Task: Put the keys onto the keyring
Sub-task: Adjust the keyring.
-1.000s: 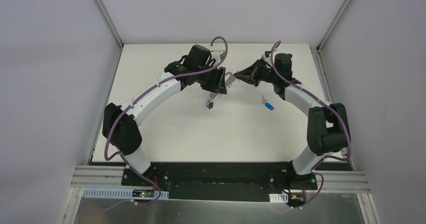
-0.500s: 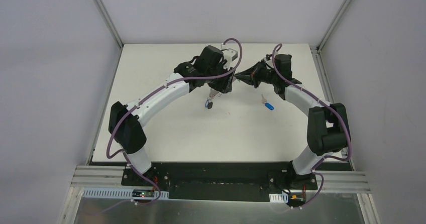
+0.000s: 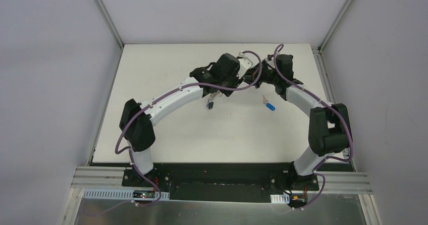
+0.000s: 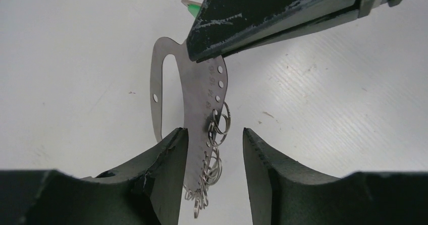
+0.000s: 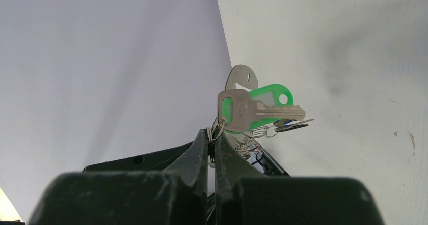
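The right gripper (image 5: 212, 138) is pressing its two black fingers together on the edge of the pale grey flat metal keyring (image 4: 198, 96), holding it in the air over the far middle of the white table (image 3: 227, 139). The keyring is hanging upright, and its small linked wire rings (image 4: 218, 126) are dangling in a row down one side. A small silver key with a green plastic head (image 5: 262, 105) is hanging on the keyring just beyond the right fingertips. The left gripper (image 4: 214, 144) is facing the right one with its jaws standing apart, one finger on either side of the keyring's lower part. The rings are hanging in the gap, and whether either finger is touching the plate cannot be told. A small silver key with a blue plastic head (image 3: 270, 106) is lying on the table near the right forearm, well apart from the keyring. A key with a dark head (image 3: 210, 104) is hanging from the keyring near the left gripper.
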